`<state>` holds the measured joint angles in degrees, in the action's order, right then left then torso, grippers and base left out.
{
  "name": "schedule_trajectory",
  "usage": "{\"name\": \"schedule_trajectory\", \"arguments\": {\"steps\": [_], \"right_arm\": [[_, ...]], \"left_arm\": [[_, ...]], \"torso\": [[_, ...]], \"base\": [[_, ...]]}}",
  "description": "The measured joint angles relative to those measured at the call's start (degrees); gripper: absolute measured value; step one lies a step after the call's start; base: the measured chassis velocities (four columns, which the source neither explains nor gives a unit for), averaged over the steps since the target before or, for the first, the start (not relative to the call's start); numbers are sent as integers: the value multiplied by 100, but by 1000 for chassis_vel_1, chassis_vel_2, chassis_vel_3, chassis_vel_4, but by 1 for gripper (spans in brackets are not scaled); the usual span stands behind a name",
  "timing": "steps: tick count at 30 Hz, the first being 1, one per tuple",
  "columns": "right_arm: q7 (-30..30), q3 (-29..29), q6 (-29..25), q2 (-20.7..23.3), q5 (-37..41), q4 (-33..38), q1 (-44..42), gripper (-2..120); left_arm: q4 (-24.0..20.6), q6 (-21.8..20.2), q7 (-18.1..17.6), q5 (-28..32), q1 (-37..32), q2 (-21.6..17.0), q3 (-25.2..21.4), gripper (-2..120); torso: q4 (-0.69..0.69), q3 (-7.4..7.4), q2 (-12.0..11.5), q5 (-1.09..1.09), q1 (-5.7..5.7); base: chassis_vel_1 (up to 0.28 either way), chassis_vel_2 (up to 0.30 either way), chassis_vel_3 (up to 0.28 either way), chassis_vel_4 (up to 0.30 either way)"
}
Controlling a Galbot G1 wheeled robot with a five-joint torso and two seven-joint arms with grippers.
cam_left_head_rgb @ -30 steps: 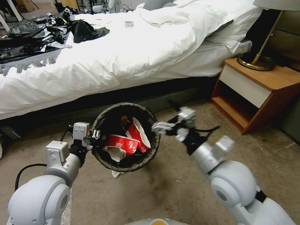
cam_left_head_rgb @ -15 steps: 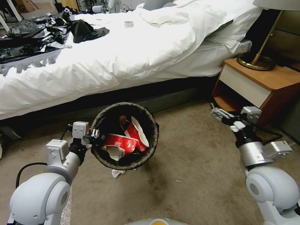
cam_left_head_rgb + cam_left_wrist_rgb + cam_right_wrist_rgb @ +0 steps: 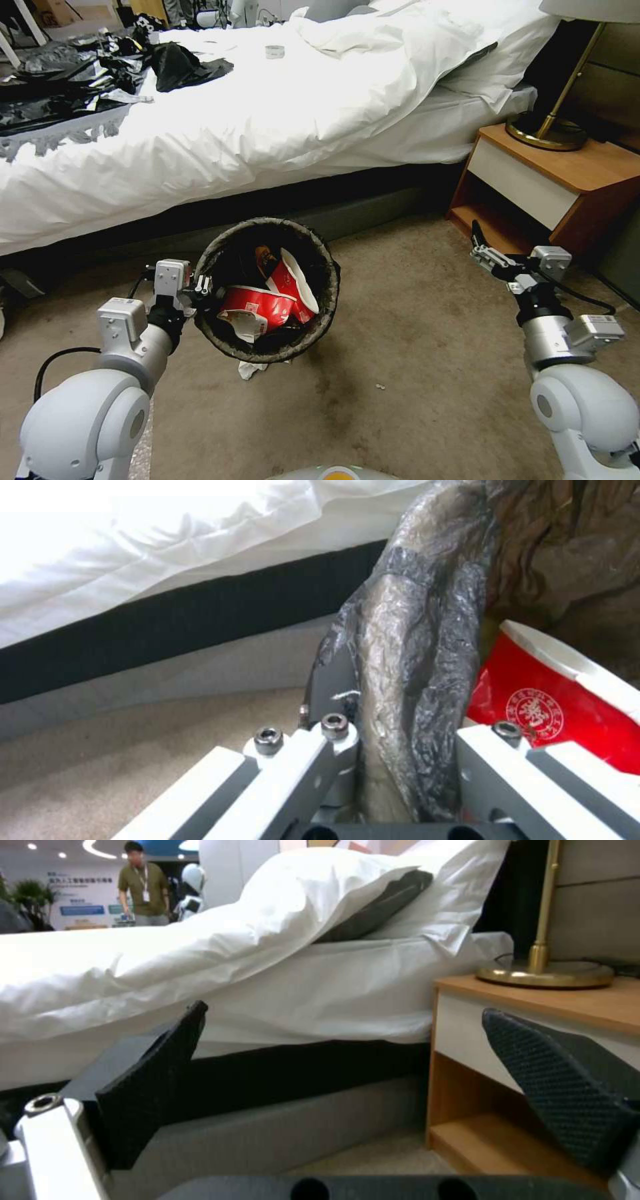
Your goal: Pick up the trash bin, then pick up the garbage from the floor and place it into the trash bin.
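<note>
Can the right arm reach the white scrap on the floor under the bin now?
Probably not directly. The scrap lies under the bin, which the left pincer holds over it. The right pincer, open, is far off by the nightstand.

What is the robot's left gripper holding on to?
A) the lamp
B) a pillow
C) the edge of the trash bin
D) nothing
C: the left gripper is shut on the bag-lined rim of the trash bin, which hangs lifted above the carpet with a red-and-white paper cup inside; the left wrist view shows the rim pinched between its fingers.
</note>
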<state>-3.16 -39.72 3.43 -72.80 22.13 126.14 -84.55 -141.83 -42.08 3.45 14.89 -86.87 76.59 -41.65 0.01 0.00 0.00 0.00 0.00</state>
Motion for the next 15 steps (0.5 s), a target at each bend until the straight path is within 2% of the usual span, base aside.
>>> {"name": "schedule_trajectory", "arguments": {"steps": [15], "right_arm": [[-79,54,39,-13,3,36,-19,100]], "left_arm": [[-36,-5,-2,-8,-13,14,-11,1]], "torso": [[-1,0,0,0,0]], "base": [[0,0,0,0]]}}
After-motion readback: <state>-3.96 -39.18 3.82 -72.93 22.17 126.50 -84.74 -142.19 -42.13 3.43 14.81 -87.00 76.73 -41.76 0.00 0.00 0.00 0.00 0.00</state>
